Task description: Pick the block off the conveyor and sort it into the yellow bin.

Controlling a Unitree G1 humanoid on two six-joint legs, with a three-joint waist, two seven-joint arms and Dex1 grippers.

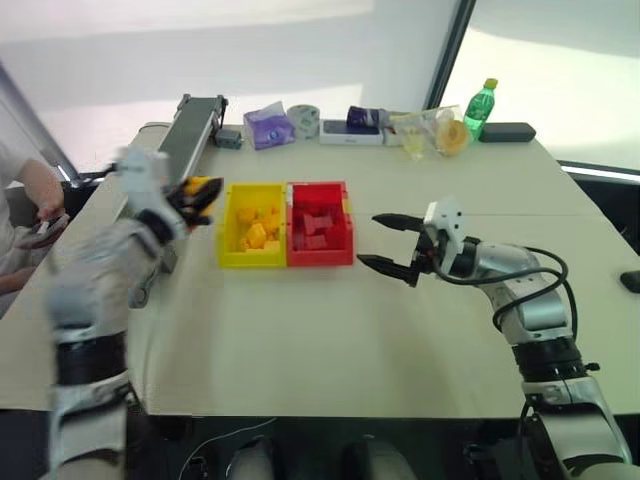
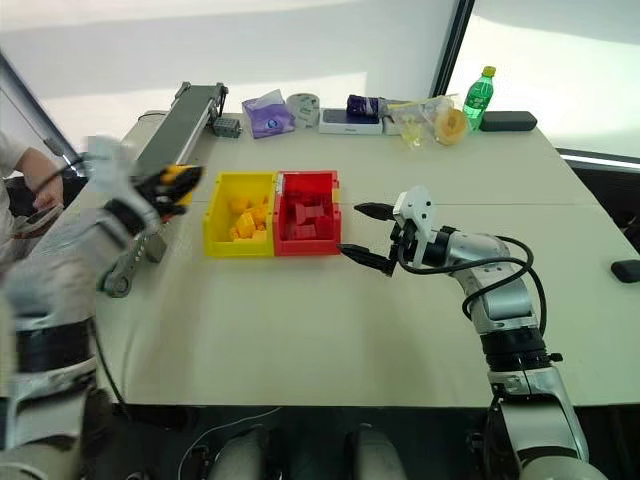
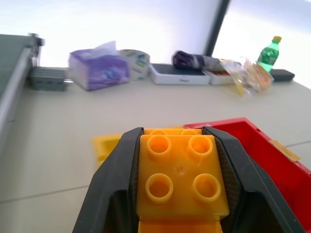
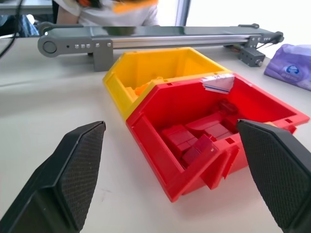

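My left gripper is shut on the block, a yellow-orange studded brick, and holds it in the air between the conveyor and the yellow bin. The gripper stands just left of the bin's left wall. Several yellow bricks lie in that bin. The left wrist view shows the brick clamped between both black fingers, with the yellow bin's rim just beyond. My right gripper is open and empty, level above the table just right of the red bin, pointing at it.
Red bricks lie in the red bin, which is joined to the yellow one. Along the far table edge stand a purple tissue pack, a tape roll, a box, bags and a green bottle. A person's arm shows left of the conveyor.
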